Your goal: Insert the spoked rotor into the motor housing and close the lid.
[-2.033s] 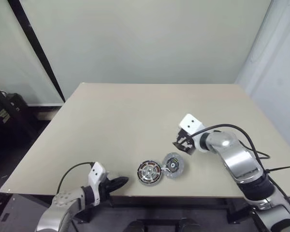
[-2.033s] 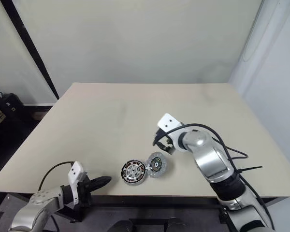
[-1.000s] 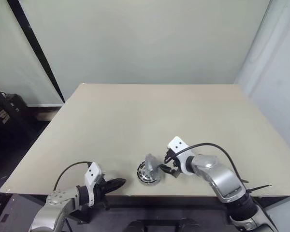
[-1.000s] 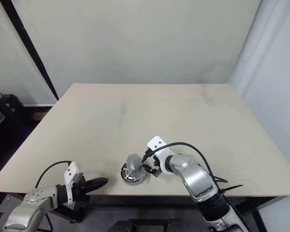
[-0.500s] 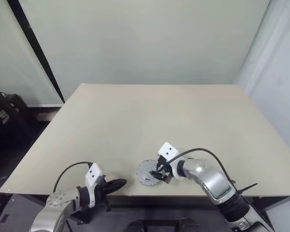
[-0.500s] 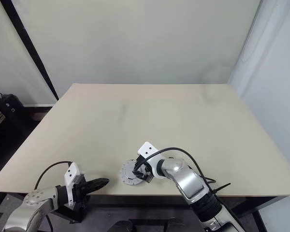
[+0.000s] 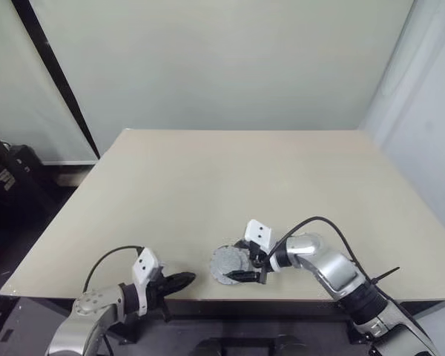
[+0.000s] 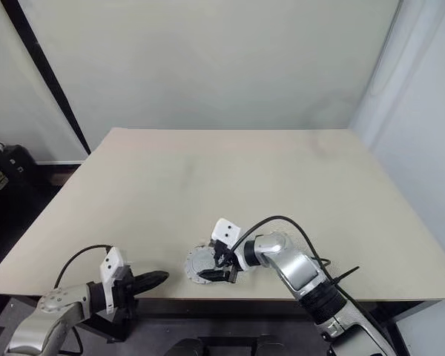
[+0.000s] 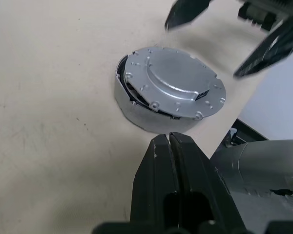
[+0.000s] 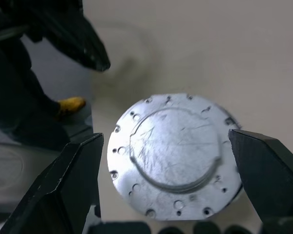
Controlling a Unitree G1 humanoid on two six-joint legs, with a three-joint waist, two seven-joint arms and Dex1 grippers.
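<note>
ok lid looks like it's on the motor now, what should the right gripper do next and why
Probably a gentle press or nudge to seat the lid. In the left wrist view it sits slightly askew on the motor housing, with a dark gap along one edge. The right gripper is open, its fingers either side of the lid, so it is well placed to square it up. The left gripper is shut, off to the side.

Housing hidden beneath its cover

The lid (image 9: 172,83) sat over the motor housing (image 9: 136,108), hiding its inside; only a sliver of wall showed. The left end effector (image 7: 179,279) was in full view near the counter edge.
</note>
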